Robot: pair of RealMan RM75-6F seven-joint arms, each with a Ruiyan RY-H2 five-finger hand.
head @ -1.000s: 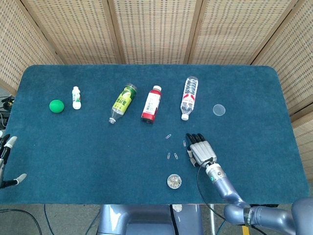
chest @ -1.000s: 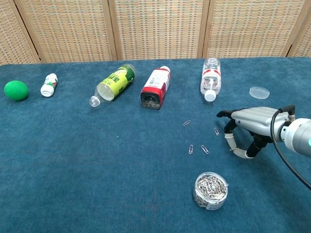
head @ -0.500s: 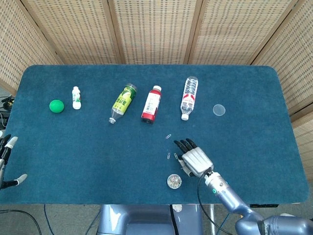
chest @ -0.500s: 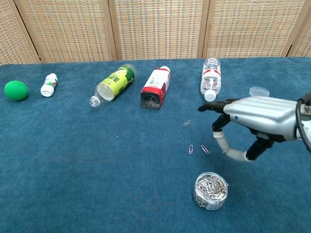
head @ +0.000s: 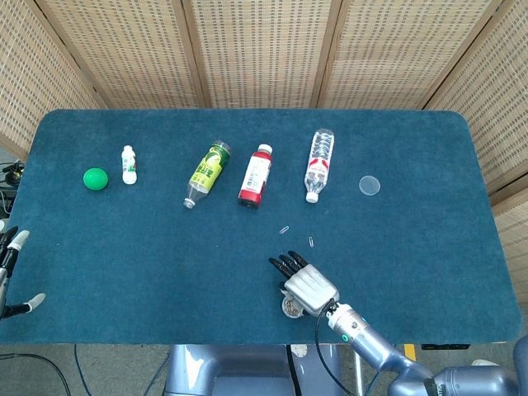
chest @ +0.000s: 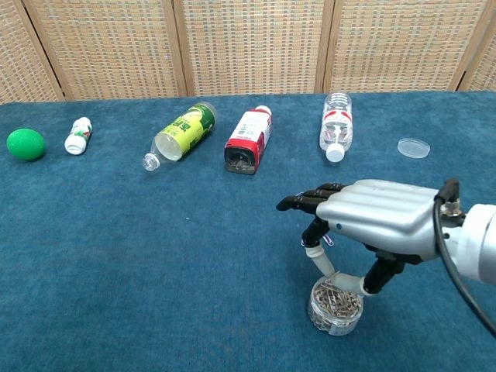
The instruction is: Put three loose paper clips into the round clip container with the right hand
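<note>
Nearest, round clip container full of clips, directly under right hand, palm down, fingers extended; whether pinching a clip, cannot tell. Beyond, two loose paper clips on cloth. Farther, bottle labels unreadable. Left hand open at table's edge.

Green ball, small white bottle, three lying bottles, clear lid.

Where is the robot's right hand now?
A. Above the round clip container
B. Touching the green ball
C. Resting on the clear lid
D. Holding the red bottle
A: in the chest view the right hand hangs directly over the round clip container near the table's front edge.
</note>
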